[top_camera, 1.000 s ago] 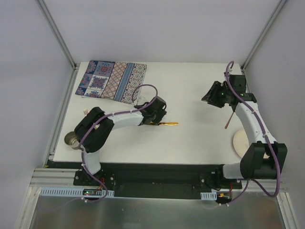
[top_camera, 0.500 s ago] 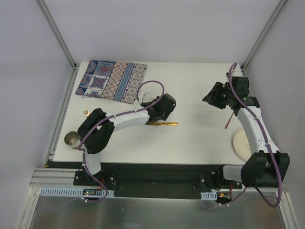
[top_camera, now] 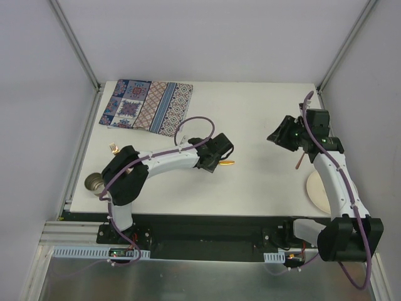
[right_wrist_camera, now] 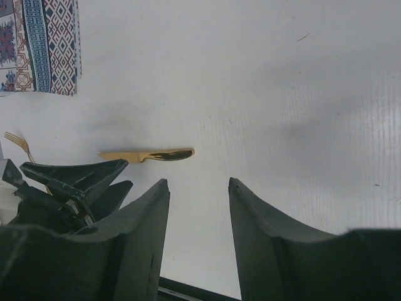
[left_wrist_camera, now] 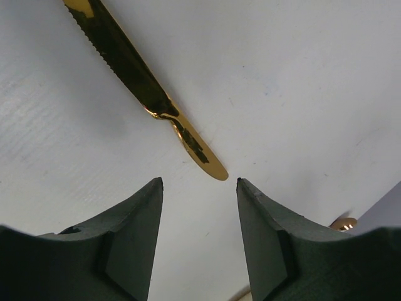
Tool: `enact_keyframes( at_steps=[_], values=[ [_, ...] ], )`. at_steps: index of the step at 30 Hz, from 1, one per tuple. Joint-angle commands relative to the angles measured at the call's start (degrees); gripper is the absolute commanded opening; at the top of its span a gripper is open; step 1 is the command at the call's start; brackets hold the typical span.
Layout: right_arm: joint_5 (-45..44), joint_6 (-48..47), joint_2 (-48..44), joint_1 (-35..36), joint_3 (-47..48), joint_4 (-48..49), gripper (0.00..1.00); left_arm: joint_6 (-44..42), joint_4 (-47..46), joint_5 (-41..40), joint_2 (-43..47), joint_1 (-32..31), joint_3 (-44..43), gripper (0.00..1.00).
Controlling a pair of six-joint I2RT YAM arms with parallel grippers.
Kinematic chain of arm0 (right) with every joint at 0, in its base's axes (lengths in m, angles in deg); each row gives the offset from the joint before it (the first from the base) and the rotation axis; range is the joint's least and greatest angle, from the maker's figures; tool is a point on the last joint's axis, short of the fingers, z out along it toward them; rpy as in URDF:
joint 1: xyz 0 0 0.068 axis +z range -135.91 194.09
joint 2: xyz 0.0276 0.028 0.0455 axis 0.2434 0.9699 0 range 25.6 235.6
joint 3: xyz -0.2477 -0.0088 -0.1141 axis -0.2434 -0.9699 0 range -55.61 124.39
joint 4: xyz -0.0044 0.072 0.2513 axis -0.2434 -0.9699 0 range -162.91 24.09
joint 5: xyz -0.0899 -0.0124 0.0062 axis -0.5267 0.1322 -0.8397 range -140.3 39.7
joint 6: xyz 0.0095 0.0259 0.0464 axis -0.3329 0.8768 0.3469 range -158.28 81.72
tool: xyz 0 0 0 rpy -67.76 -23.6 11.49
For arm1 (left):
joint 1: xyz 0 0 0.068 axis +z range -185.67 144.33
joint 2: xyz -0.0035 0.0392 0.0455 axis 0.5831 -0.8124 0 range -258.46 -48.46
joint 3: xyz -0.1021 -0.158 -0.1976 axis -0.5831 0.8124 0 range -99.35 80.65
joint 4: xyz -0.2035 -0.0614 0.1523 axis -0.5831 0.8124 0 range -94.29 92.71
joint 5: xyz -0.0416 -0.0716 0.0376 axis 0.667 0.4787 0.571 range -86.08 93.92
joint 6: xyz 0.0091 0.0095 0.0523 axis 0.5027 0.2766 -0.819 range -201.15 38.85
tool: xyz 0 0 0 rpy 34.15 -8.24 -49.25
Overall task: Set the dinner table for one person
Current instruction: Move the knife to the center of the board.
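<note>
The white dinner table [top_camera: 250, 113] carries a gold knife [left_wrist_camera: 135, 75] lying flat, with its serrated blade pointing away from my left gripper [left_wrist_camera: 199, 182]. That gripper is open and points down, its fingertips just short of the knife's handle end, with nothing between them. From above, the left gripper [top_camera: 213, 164] hides most of the knife [top_camera: 228, 163]. My right gripper [right_wrist_camera: 197, 182] is also open and empty and hangs over bare table at the right [top_camera: 279, 135]. Its view shows the knife [right_wrist_camera: 147, 154] farther off.
A blue-and-red patterned placemat [top_camera: 147, 105] lies at the far left. At the left edge are a gold fork [top_camera: 114, 148] and a metal cup [top_camera: 95, 184]. A pale plate [top_camera: 315, 188] and a thin brown utensil [top_camera: 300, 161] lie by the right arm.
My left gripper has moved toward the near side over the knife and its jaws have widened slightly. The right gripper has drawn back a little toward the near side. The knife has not moved.
</note>
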Motion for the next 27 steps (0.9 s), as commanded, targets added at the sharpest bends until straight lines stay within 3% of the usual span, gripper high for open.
enact_keyframes(
  at_steps=[1, 27],
  values=[
    [-1.1, 0.8, -3.7, -0.4, 0.0, -0.6, 0.45, 5.7, 5.8, -1.0, -2.0, -0.3, -4.5, 0.50],
    [-0.4, -0.5, -3.2, -0.8, -1.3, -0.4, 0.45, 15.6, 6.5, 3.5, -12.2, 1.4, -7.8, 0.48]
  ],
)
